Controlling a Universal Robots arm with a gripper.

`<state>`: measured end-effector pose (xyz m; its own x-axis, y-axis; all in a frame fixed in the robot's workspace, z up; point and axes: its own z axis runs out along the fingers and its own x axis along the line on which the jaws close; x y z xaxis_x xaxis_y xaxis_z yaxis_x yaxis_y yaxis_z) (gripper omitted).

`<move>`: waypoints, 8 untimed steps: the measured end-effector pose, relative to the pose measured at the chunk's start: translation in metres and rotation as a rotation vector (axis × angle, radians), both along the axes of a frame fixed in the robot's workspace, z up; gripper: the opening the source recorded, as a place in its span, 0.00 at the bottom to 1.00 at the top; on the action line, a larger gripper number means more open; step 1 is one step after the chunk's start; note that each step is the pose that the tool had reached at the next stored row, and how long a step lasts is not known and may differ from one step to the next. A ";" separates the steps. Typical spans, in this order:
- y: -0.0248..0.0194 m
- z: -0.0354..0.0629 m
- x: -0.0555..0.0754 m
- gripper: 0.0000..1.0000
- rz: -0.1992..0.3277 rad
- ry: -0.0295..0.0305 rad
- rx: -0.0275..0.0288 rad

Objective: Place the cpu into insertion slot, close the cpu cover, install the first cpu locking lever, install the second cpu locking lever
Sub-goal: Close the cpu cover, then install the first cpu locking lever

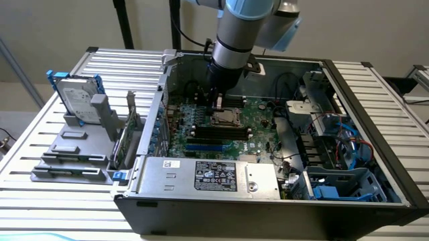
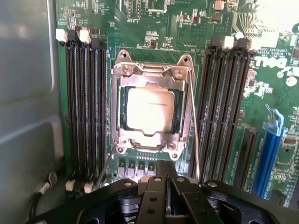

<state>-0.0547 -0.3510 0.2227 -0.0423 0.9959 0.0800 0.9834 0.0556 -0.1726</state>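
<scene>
The pale square cpu [image 2: 150, 108] lies flat in the insertion slot [image 2: 176, 116], in the middle of the green motherboard [image 2: 154, 28]. The silvery cpu cover [image 2: 117, 107] is folded down around it, framing the chip. One thin wire locking lever [image 2: 193, 130] runs along one side of the socket. A second lever [image 2: 106, 165] slants away from the opposite corner. My gripper [image 2: 168, 196] hangs just off the socket's edge, fingers shut with nothing between them. In the exterior view the gripper [image 1: 218, 105] stands upright just above the socket [image 1: 224, 118].
Long black memory slots [image 2: 86, 107] flank the socket on both sides, with a blue slot [image 2: 268, 154] beyond. The grey labelled power supply [image 1: 208, 175] sits at the case front. Cables [image 1: 342, 145] crowd the exterior view's right. A hard drive [image 1: 77, 100] stands outside on the table.
</scene>
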 end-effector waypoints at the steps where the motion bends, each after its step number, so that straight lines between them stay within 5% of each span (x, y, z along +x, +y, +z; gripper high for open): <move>1: -0.0011 0.0009 -0.002 0.11 0.000 0.0000 0.0000; 8: -0.0025 0.0018 -0.006 0.11 0.000 0.0000 0.0000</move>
<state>-0.0609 -0.3534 0.2245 -0.0423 0.9959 0.0800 0.9834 0.0557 -0.1726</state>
